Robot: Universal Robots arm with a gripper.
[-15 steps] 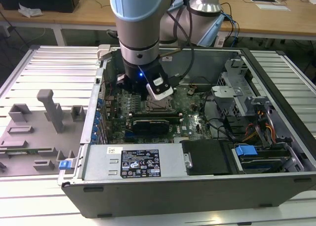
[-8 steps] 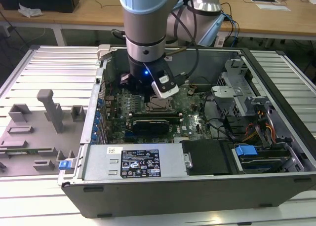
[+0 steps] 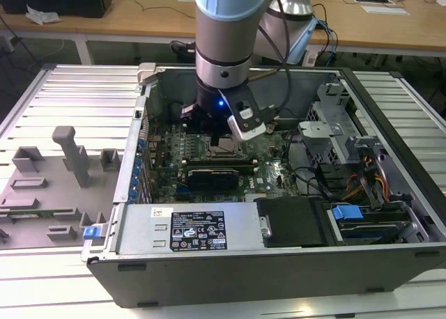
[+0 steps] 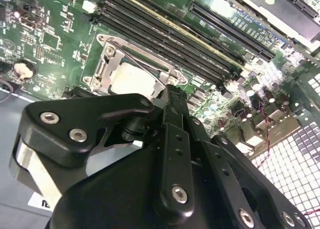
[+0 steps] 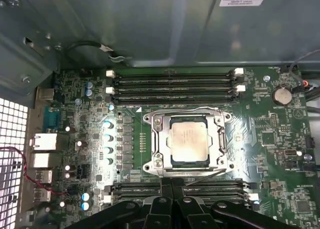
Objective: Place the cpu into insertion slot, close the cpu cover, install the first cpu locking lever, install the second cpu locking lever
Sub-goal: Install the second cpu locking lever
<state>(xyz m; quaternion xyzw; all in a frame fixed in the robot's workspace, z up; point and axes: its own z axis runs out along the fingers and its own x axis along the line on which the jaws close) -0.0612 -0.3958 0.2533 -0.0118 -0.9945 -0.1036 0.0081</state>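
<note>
Ext. view: grey robot arm w/ black gripper [image 3: 224, 127] hangs inside open dark-grey PC case [image 3: 279, 263], over green circuit board [image 3: 272, 169].

First wrist view: silver-grey square cpu [image 5: 189, 141] sits in dark-framed insertion slot [image 5: 152, 144], thin silver cpu cover [image 5: 218, 141] flat around it. Black memory slots [image 5: 172, 88] beside.

Second wrist view: gripper [image 4: 167, 91] just above the cover's edge; fingers together, nothing held.
</note>
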